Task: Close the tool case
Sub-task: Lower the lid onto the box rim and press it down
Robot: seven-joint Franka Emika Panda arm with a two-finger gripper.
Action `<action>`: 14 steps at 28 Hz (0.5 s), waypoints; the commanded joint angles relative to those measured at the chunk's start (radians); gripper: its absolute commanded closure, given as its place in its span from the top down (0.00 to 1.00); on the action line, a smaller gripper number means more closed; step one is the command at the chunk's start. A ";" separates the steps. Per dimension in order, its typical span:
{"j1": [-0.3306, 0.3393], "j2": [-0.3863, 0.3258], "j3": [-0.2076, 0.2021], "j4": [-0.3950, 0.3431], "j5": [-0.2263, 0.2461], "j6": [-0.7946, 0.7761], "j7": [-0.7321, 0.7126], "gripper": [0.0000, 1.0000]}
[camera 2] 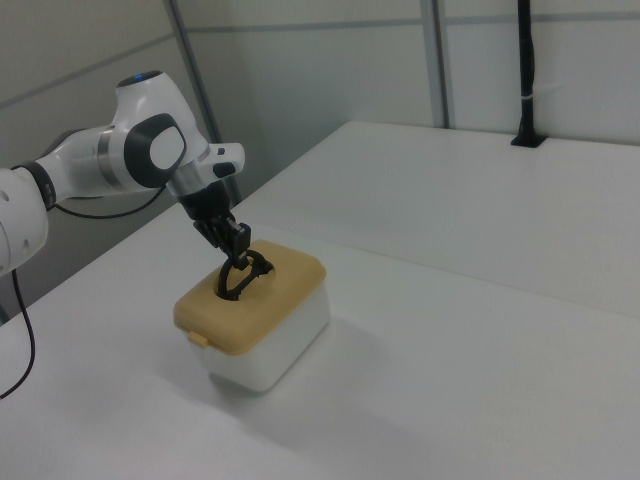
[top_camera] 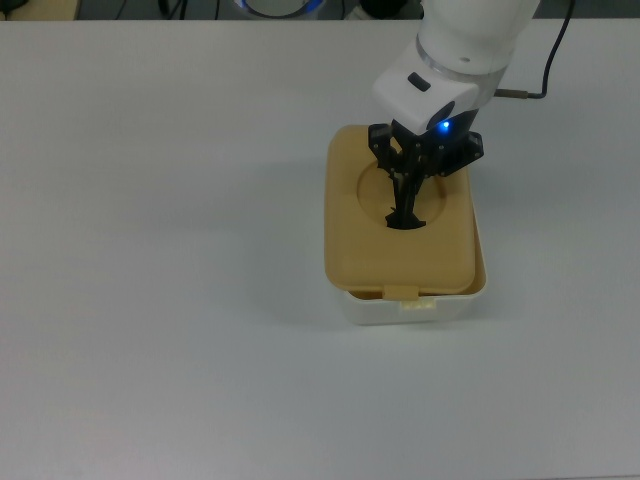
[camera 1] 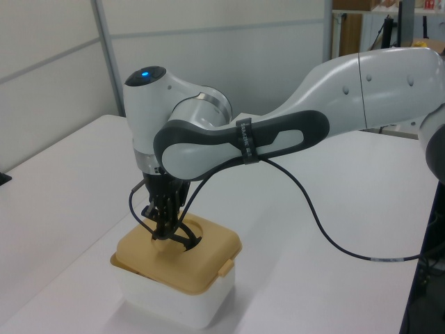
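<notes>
Top view: fingers [top_camera: 405,190] pinch the black handle [top_camera: 405,216] of the tan lid [top_camera: 400,255] on the white tub [top_camera: 410,308].

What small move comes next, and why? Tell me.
Probably let go of the lid. It sits squarely over the white tub and nearly level, with the gripper at its black handle, but a thin gap shows at the front tab.

We see bright, even overhead light on the white surface [top_camera: 150,250]; the tool case [camera 2: 255,320] casts only a soft shadow, and a blue lamp glows above the claw [top_camera: 408,190].
</notes>
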 commanded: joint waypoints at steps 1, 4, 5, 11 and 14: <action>0.004 0.041 -0.001 0.020 -0.018 0.040 -0.017 0.32; 0.005 0.043 -0.001 0.017 -0.036 0.038 -0.017 1.00; 0.005 0.043 -0.001 0.017 -0.044 0.038 -0.015 1.00; 0.005 0.038 0.000 0.019 -0.052 0.029 -0.015 1.00; 0.005 0.035 0.000 0.019 -0.052 0.026 -0.017 1.00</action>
